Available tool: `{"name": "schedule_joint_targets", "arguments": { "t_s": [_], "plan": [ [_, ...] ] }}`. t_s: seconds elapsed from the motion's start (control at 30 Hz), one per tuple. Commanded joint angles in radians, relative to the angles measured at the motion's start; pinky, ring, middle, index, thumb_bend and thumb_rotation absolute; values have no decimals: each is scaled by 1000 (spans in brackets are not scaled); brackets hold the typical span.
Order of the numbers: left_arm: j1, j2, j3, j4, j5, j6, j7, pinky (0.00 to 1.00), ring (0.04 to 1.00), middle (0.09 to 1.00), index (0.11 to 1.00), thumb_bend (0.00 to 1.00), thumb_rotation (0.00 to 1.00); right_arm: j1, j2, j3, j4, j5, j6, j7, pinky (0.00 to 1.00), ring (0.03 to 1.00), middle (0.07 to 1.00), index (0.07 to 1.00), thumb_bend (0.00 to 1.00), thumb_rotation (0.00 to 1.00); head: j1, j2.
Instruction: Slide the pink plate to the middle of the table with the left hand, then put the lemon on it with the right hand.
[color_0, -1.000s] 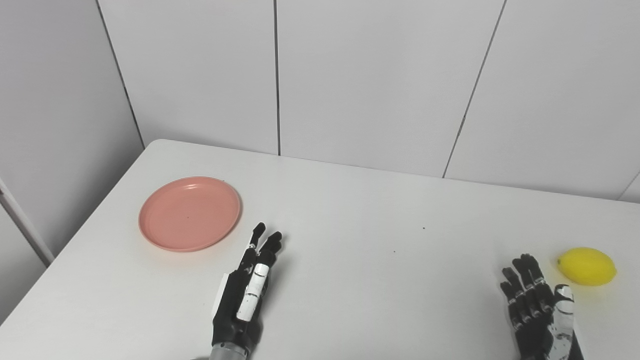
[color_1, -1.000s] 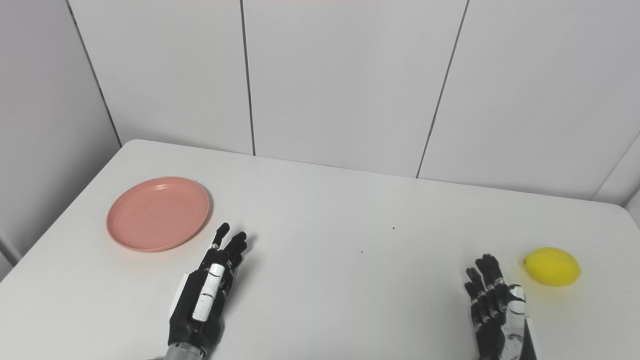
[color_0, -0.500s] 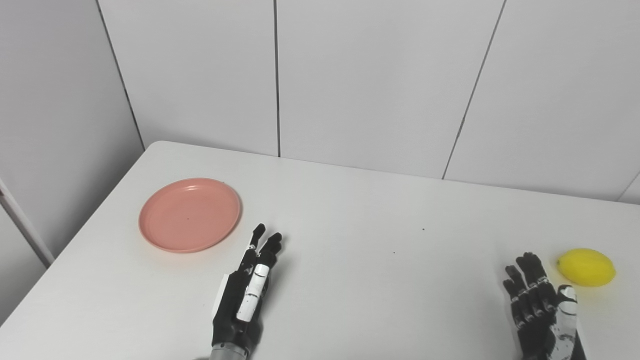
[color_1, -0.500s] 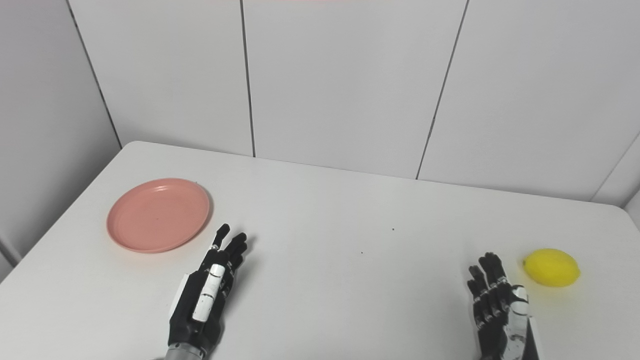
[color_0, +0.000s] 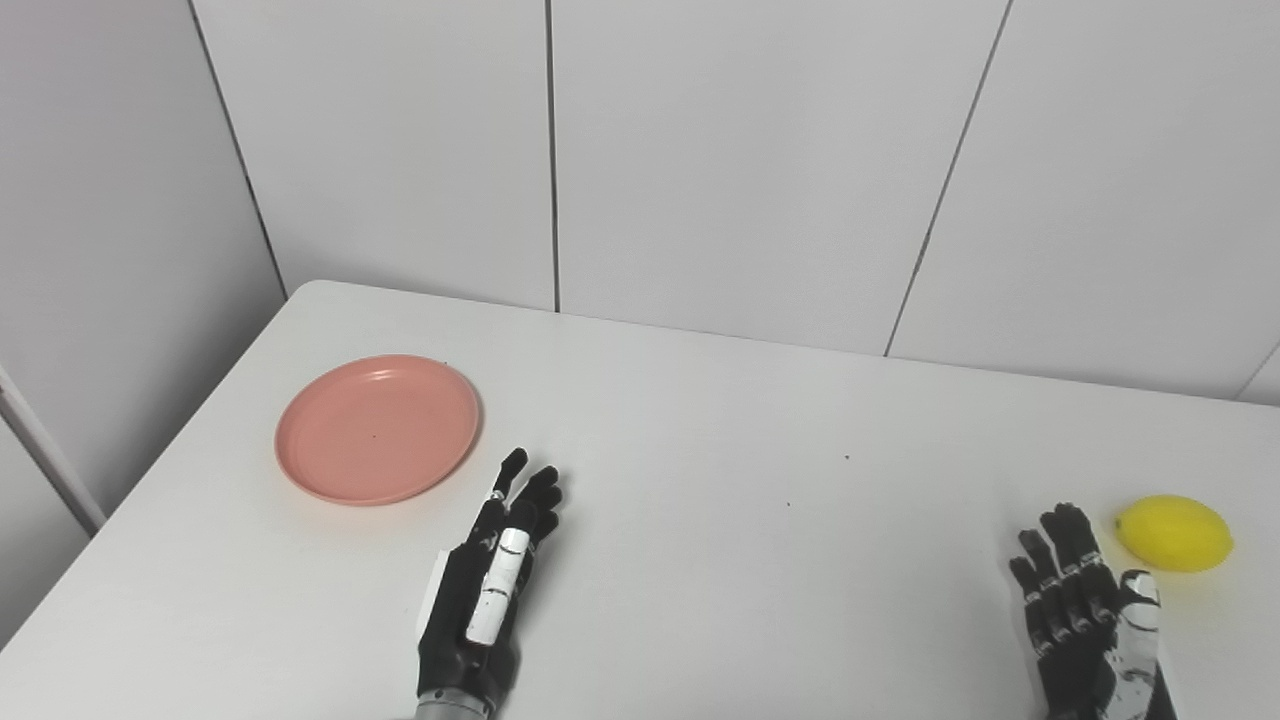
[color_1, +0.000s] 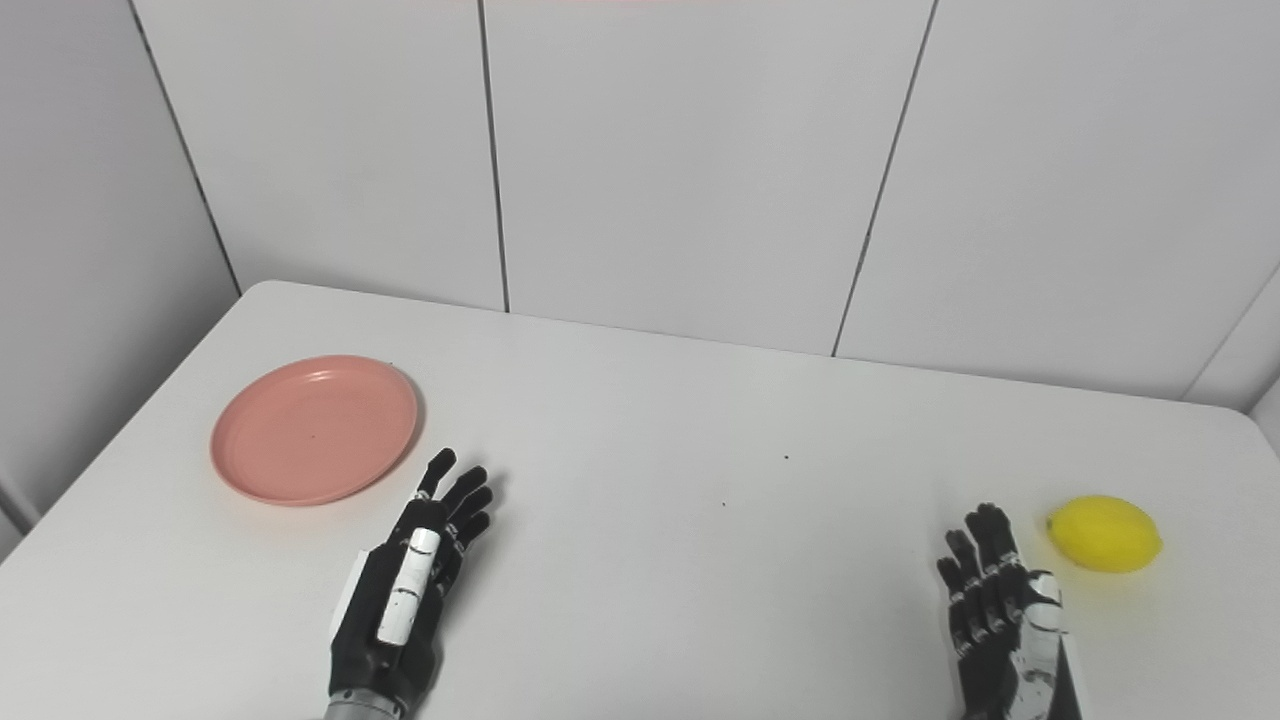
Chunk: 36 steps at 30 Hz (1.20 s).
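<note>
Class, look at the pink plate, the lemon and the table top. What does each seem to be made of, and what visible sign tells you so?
Pink plate: probably plastic, matte, with even colour and a thin moulded rim. Lemon: either real fruit or a plastic replica; its skin looks very smooth and uniformly yellow, so the look leaves it open. Table: white laminate or painted board, smooth and faintly glossy, with a rounded corner.

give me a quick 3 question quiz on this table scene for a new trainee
1. True or false: the lemon lies on the pink plate.
2. Which hand is nearer the lemon: A) left hand B) right hand?
3. Fill in: both hands hold ____.

Key: 1 false, the plate is bare and sits far left on the table, the lemon far right. 2 B. 3 nothing, fingers stretched out.
</note>
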Motion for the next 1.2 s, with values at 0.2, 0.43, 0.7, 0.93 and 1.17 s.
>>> {"name": "schedule_joint_targets", "arguments": {
  "t_s": [0.2,0.43,0.7,0.93,1.17],
  "plan": [
    [-45,3,34,-119,-32,68,19,849,861,856,848,803,761,30,9,3,33,7,1,1,1000,969,967,940,711,1000,-3,0],
    [-145,68,71,-170,-55,123,1,826,852,854,848,794,780,34,14,9,25,9,1,2,1000,980,977,946,714,1000,-10,0],
    [-241,160,119,-209,-71,193,-5,816,846,839,837,797,783,39,17,12,14,10,8,-1,1000,973,972,941,714,1000,-12,-1],
    [-312,264,183,-105,-100,141,-45,831,840,839,847,850,776,39,20,13,13,-1,8,-8,1000,975,976,942,713,1000,-14,-3],
    [-397,349,233,37,-140,104,-92,884,878,862,869,893,786,42,20,12,4,9,17,-15,1000,973,972,942,714,1000,-12,3]
  ]
}}
